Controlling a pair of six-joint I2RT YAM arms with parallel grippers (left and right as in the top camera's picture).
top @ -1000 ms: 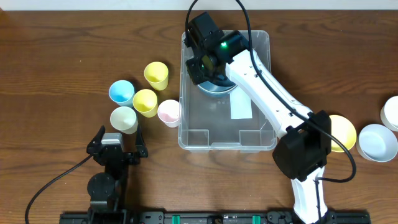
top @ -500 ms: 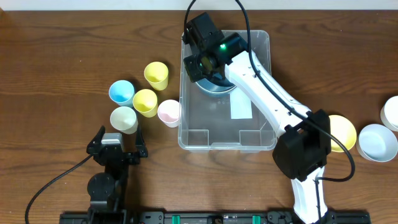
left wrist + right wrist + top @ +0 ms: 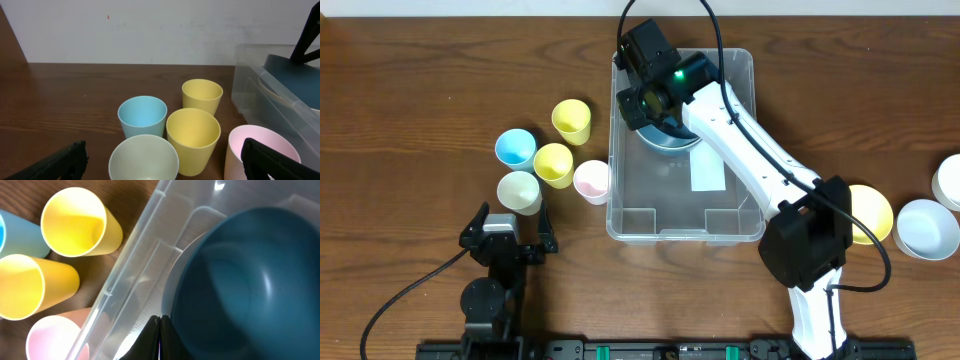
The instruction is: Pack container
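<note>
container [image 3: 660, 205]: mid-worktop [image 3: 420, 100], long axis running away from the robot | right jaws: inside its far-left corner, closed to a thin seam at the dark blue bowl [image 3: 235, 280] rim, hold not confirmed | left jaws: spread wide, empty, well left of it | right arm [image 3: 750, 150] judged nearer

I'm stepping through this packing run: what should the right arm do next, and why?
Probably open the jaws of the right gripper: they seem pinched on the rim of the blue bowl, which already sits inside the container.
</note>
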